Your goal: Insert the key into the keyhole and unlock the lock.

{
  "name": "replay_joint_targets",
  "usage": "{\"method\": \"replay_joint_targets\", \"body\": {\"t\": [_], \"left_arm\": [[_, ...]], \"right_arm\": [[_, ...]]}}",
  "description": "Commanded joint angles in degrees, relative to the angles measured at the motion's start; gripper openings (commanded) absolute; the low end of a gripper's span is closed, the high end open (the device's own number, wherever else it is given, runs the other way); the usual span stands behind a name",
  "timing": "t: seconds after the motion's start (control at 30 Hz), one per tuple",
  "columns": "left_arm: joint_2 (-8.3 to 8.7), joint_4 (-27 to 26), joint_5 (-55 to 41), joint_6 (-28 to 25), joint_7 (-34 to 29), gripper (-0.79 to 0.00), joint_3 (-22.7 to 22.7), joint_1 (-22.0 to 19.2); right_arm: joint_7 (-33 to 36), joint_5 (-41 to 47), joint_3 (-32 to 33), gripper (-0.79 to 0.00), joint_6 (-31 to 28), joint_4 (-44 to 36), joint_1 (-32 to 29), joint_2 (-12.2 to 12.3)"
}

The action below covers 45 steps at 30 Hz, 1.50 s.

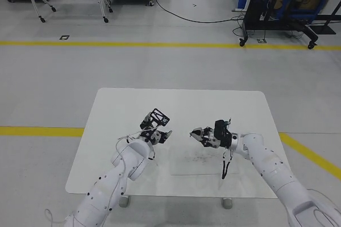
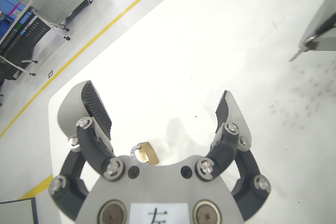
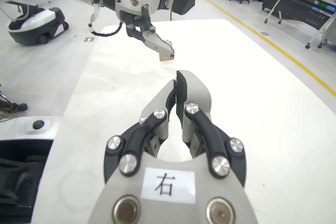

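Jaws of the right gripper are pressed together, pinching the key. Jaws of the left gripper are spread wide, with nothing clamped. The brass lock appears to sit on the tabletop well below the open left gripper, not touching it. The key grasp is judged done. Securing the lock, insertion and turning are left. Key and lock are apart. The key blade is made out from the left wrist view, while the lock's place on the table is better read from the right wrist view.
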Motion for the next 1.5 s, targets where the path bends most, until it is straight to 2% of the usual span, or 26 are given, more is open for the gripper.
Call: {"method": "replay_joint_targets", "body": {"t": [0.0,0.03,0.3,0.37,0.47,0.57,0.67,0.73,0.77,0.83,0.87,1.07,1.1,1.23,1.33,1.37,1.47], "left_arm": [[0.32,-0.5,-3.6,0.3,-1.4,0.0,-3.5,0.9],[0.37,-1.0,-4.3,1.5,-1.9,0.0,-4.7,1.0],[0.36,-1.1,-4.7,1.2,-1.6,0.0,-4.6,1.2],[0.36,-1.3,-11.3,-1.7,2.7,0.0,-6.2,2.4],[0.7,-0.7,-24.7,-10.3,8.4,0.0,-10.6,4.2],[1.13,2.6,-43.5,-23.2,8.3,0.0,-14.9,4.7],[1.61,9.0,-64.5,-37.7,-0.4,0.0,-15.8,2.4],[1.9,13.8,-79.7,-46.1,-8.9,0.0,-14.0,-0.2],[2.13,16.6,-86.4,-48.7,-13.2,0.0,-13.2,-1.8],[2.59,21.3,-96.5,-50.8,-20.2,0.0,-12.0,-5.1],[2.84,22.2,-99.2,-49.7,-21.3,0.0,-10.9,-6.3],[5.32,23.7,-99.2,-52.4,-18.6,0.0,-5.1,-9.2],[5.7,24.4,-98.3,-52.9,-18.1,-0.031,-4.1,-9.9],[5.81,24.5,-98.0,-53.1,-17.8,-0.339,-3.7,-10.1],[5.81,24.5,-98.0,-53.1,-17.8,-0.431,-3.7,-10.1],[5.81,24.5,-98.0,-53.1,-17.8,-0.486,-3.7,-10.1],[6.0,24.7,-95.3,-53.2,-17.8,-0.477,-1.9,-10.9]], "right_arm": [[-2.5,2.2,-1.2,-0.785,0.1,-0.6,-0.5,0.4],[-2.5,3.4,-1.7,-0.785,0.1,-0.5,-0.6,0.7],[-2.4,3.2,-1.9,-0.785,0.1,-0.5,-0.5,0.8],[-2.4,3.4,-2.0,-0.785,0.1,-0.9,-0.7,0.8],[-2.5,11.7,-2.9,-0.785,0.1,-3.1,-2.9,0.5],[-2.5,21.5,-6.0,-0.785,0.1,-5.0,-3.9,0.5],[-2.5,31.4,-10.2,-0.785,0.1,-6.4,-3.9,1.0],[-2.5,37.9,-13.4,-0.785,0.1,-7.2,-3.5,1.4],[-2.5,40.4,-15.1,-0.785,0.1,-7.5,-3.1,1.7],[-2.5,44.7,-18.4,-0.785,0.1,-8.0,-2.1,2.2],[-2.5,47.2,-20.0,-0.785,0.1,-8.8,-1.7,2.3],[-2.5,58.0,-29.6,-0.785,0.1,-11.1,2.4,3.6],[-2.5,59.5,-31.3,-0.785,0.1,-11.4,3.2,3.7],[-2.5,60.0,-31.8,-0.785,0.1,-11.5,3.5,3.7],[-2.5,60.0,-31.8,-0.785,0.1,-11.5,3.5,3.7],[-2.5,60.0,-31.8,-0.785,0.1,-11.5,3.5,3.7],[-2.5,63.0,-33.6,-0.785,0.1,-11.3,4.0,3.6]]}}
